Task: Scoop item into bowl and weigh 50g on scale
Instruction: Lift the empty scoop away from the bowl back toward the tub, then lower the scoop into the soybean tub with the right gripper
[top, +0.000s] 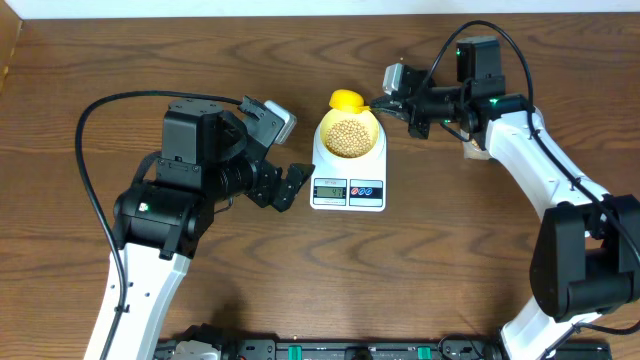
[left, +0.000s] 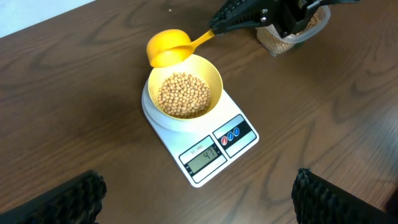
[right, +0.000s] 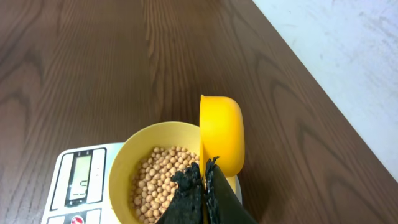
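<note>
The pale yellow bowl (top: 323, 132) (left: 214, 71) (right: 124, 162) stands on the white scale (top: 348, 192) (left: 245, 134) (right: 62, 162) and holds a heap of tan beans, the item (top: 348, 137) (left: 183, 94) (right: 158, 180). My right gripper (top: 388, 103) (left: 216, 27) (right: 205, 173) is shut on the handle of a yellow scoop (top: 346, 100) (left: 166, 48) (right: 221, 130). The scoop is tipped over the bowl's far rim. My left gripper (top: 288, 186) (left: 199, 202) hangs open just left of the scale with nothing between its fingers.
A clear plastic tub of beans (left: 292, 38) (top: 477, 149) sits on the table to the right of the scale, mostly hidden under my right arm. Wooden tabletop (top: 420, 270) surrounds the scale. A pale wall runs along the table's far edge (right: 348, 56).
</note>
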